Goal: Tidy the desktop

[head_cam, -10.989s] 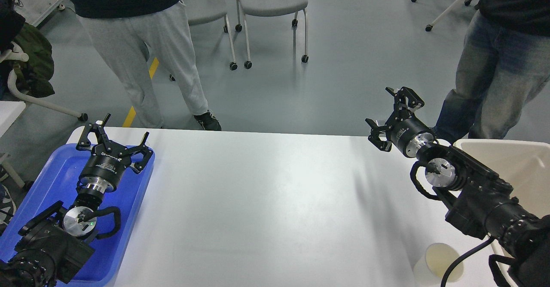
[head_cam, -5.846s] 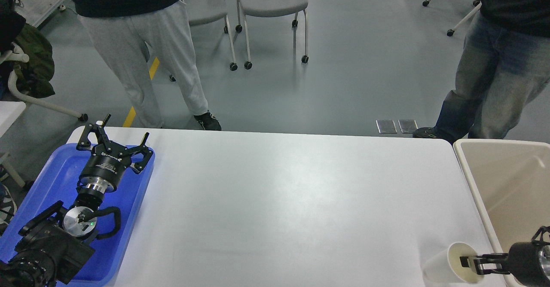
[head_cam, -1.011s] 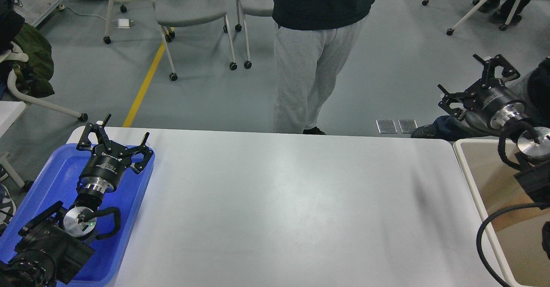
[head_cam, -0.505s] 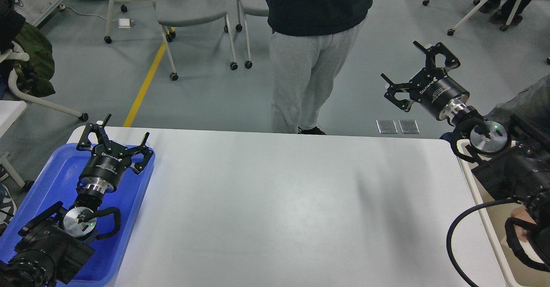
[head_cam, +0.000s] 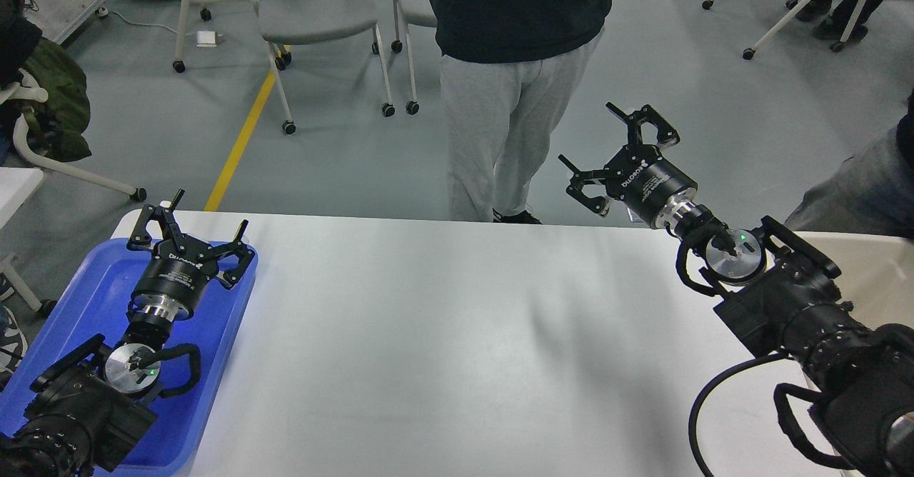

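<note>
The white desktop (head_cam: 443,348) fills the lower middle of the head view and nothing lies on its bare surface. My left gripper (head_cam: 191,223) hangs over the far end of the blue tray (head_cam: 75,298) at the left, open and empty. My right gripper (head_cam: 620,150) is raised above the far right edge of the desktop, open and empty, fingers spread and pointing away from me.
A beige bin (head_cam: 867,266) stands at the desktop's right end, mostly behind my right arm. A person in grey trousers (head_cam: 500,113) stands just beyond the far edge. Wheeled chairs (head_cam: 318,13) stand on the floor behind. Another person (head_cam: 857,191) is at far right.
</note>
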Controlling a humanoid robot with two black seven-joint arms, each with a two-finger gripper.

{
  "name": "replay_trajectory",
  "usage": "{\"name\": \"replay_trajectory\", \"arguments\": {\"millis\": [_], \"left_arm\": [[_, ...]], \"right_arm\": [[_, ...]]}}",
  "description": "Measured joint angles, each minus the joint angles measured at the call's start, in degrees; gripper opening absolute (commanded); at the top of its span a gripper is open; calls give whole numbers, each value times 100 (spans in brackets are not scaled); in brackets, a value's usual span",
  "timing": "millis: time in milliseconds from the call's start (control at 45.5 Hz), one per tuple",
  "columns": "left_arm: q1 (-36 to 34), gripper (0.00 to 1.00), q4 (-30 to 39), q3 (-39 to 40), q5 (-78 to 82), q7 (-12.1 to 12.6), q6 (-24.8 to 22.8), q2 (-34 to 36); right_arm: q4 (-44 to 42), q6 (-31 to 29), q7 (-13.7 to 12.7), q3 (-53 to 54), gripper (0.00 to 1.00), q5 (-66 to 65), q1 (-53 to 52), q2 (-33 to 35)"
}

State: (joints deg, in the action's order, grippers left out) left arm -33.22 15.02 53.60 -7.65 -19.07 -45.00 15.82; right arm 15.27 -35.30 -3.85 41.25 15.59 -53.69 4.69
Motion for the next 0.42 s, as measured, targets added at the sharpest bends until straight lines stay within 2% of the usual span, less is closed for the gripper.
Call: {"name": "replay_trajectory", "arguments": {"millis": [418], "left_arm": [[0, 100, 0, 0, 2, 0, 0, 0]], "right_arm": [[-12, -8, 128, 32, 100, 4, 674, -214]]}}
